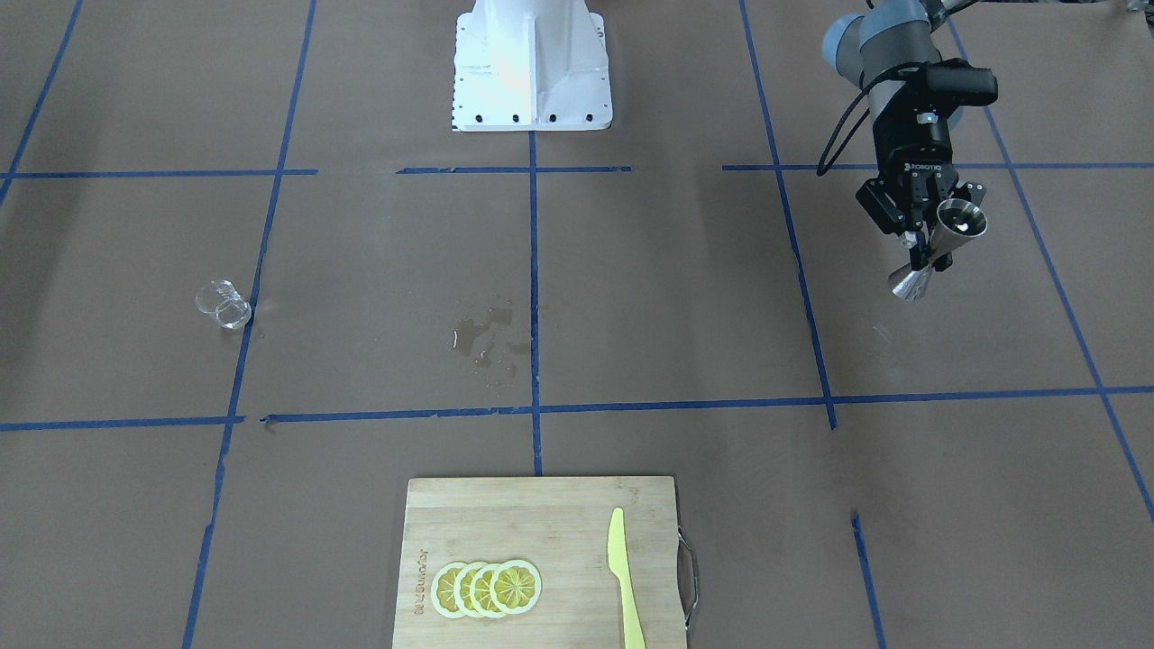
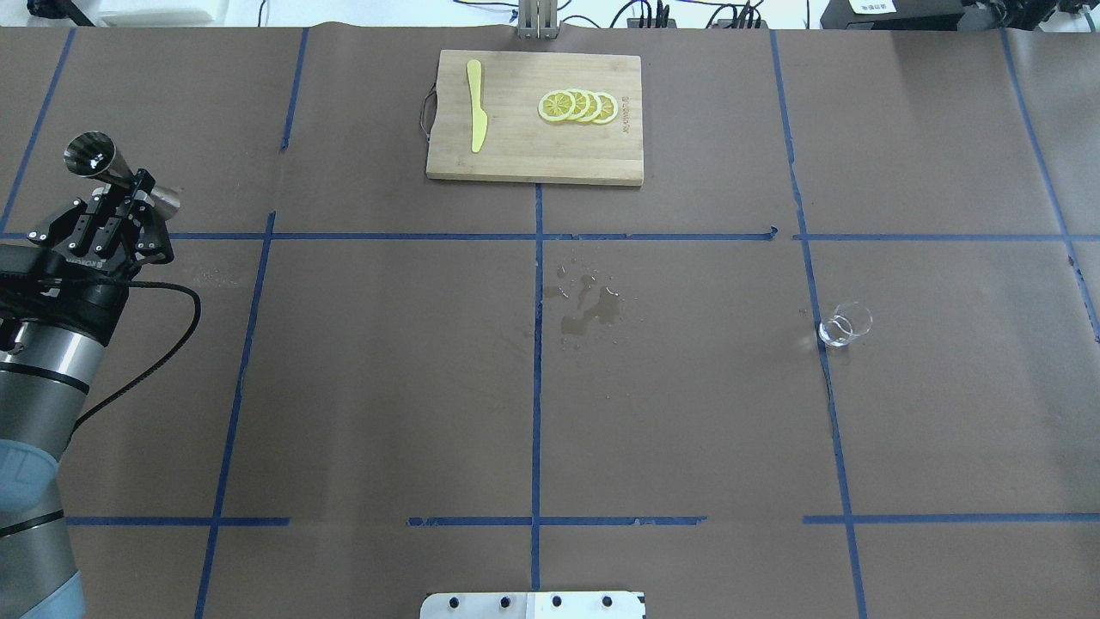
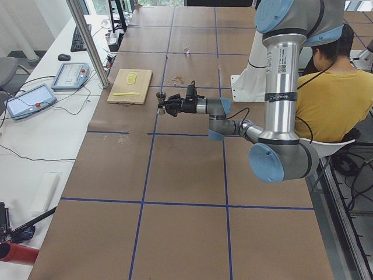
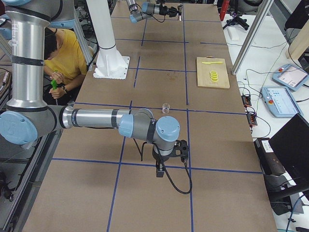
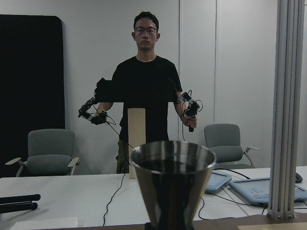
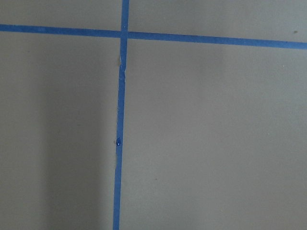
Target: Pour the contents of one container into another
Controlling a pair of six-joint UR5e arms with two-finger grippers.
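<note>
Above the table (image 2: 387, 387), left gripper (image 2: 131, 191) holds jigger (image 2: 93, 153), glass cup (image 2: 844, 325) apart.

Glass cup (image 2: 845, 325) well apart from cutting board (image 2: 533, 159)

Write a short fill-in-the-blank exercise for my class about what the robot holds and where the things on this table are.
1. The left gripper is shut on the steel ____.
2. The glass cup stands on the robot's ____ side.
3. The cutting board carries a yellow knife and ____ lemon slices.
Missing words: jigger; right; four.
</note>
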